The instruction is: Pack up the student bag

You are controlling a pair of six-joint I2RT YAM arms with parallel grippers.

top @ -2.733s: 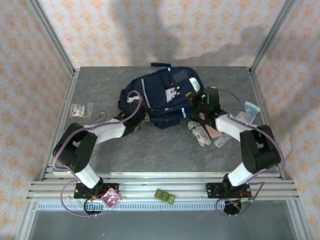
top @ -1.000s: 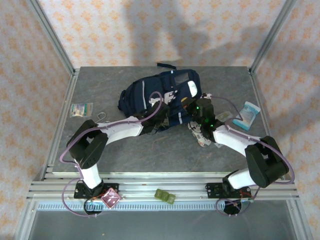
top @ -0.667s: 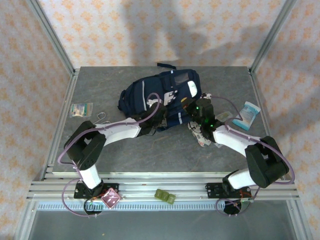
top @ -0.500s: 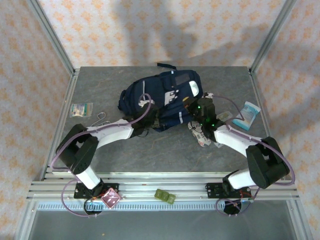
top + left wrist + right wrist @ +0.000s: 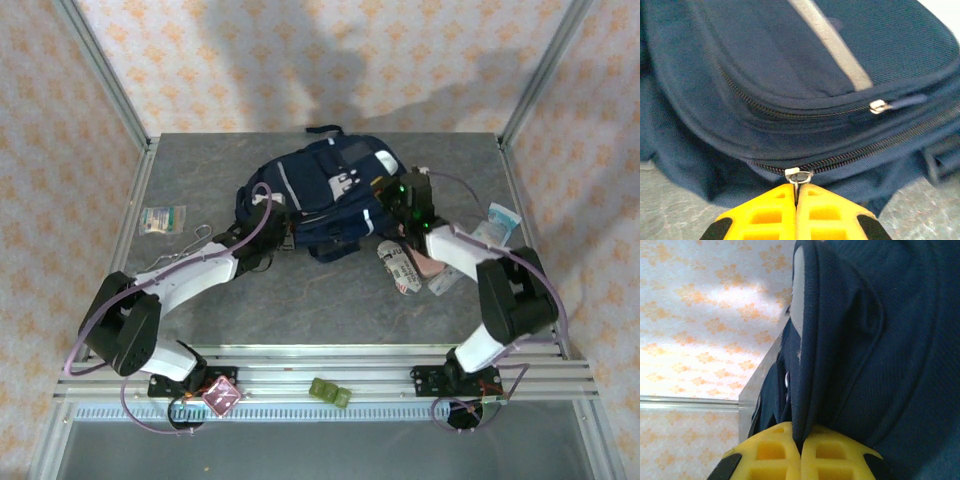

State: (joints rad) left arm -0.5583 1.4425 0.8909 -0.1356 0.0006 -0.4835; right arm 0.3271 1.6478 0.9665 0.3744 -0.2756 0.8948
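The student bag [image 5: 325, 190], a navy backpack with a white stripe, lies mid-table. My left gripper [image 5: 276, 214] is at its near left side. In the left wrist view its yellow fingers [image 5: 765, 212] are shut on the metal zipper pull [image 5: 798, 176] of the lower zipper, while a second zipper pull [image 5: 880, 106] sits higher up. My right gripper [image 5: 396, 196] is at the bag's right side. It is shut [image 5: 801, 440] on a fold of the bag's navy fabric [image 5: 810, 365].
A small packet [image 5: 163, 219] and a wire hook [image 5: 203, 234] lie at the left. A patterned white pack [image 5: 400, 266], a pink item [image 5: 430, 264] and a light-blue pack [image 5: 497, 222] lie right of the bag. A green object [image 5: 330, 392] sits on the front rail.
My left gripper has slid leftwards along the bag's near side and closed fully on the zipper pull. My right gripper has drawn back a little with the bag's edge, and the bag has shifted.
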